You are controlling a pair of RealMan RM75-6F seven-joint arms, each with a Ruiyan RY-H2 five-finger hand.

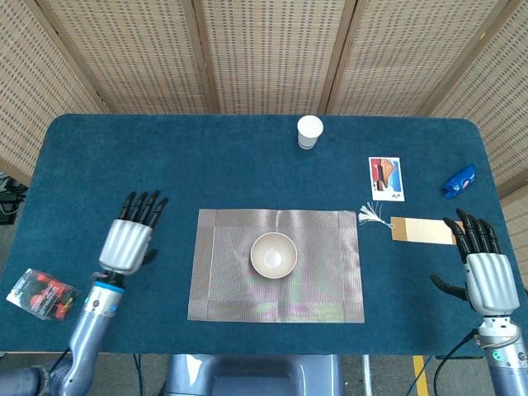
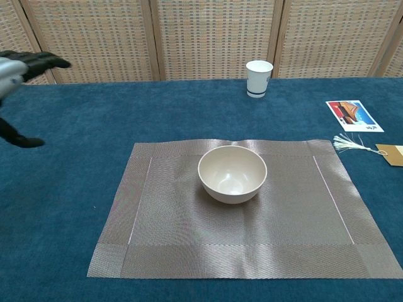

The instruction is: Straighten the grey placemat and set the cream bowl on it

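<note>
Cream bowl (image 1: 274,254) centred on squared grey placemat (image 1: 223,289) — apparently done; left robot hand (image 1: 129,239) and right robot hand (image 1: 481,271) flank placemat, spread, empty.

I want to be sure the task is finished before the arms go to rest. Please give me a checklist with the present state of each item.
1. Grey placemat lies flat and square to the table edge: ok.
2. Cream bowl stands upright near the middle of the placemat: ok.
3. Left hand is off the mat, fingers apart, holding nothing: ok.
4. Right hand is clear of the mat, holding nothing: ok.
5. Bowl is empty: ok.
</note>
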